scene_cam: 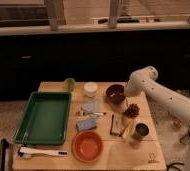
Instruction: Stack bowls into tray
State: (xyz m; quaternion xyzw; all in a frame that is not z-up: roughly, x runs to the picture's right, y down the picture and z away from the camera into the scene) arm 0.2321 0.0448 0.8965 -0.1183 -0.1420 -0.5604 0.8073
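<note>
The green tray [42, 119] lies on the left of the wooden table with nothing in it. The orange-red bowl [87, 146] sits near the front edge, right of the tray. The dark maroon bowl [114, 93] stands at the back of the table, right of centre. My white arm reaches in from the right, and my gripper [124, 94] is down at the right rim of the maroon bowl. Its tip is pale against the bowl.
A green cup [69, 83] and a white cup [90, 88] stand at the back. A pinecone [132, 110], a metal cup [140, 131], blue packets [86, 125], a pen [92, 114] and a white utensil [40, 151] lie around the table.
</note>
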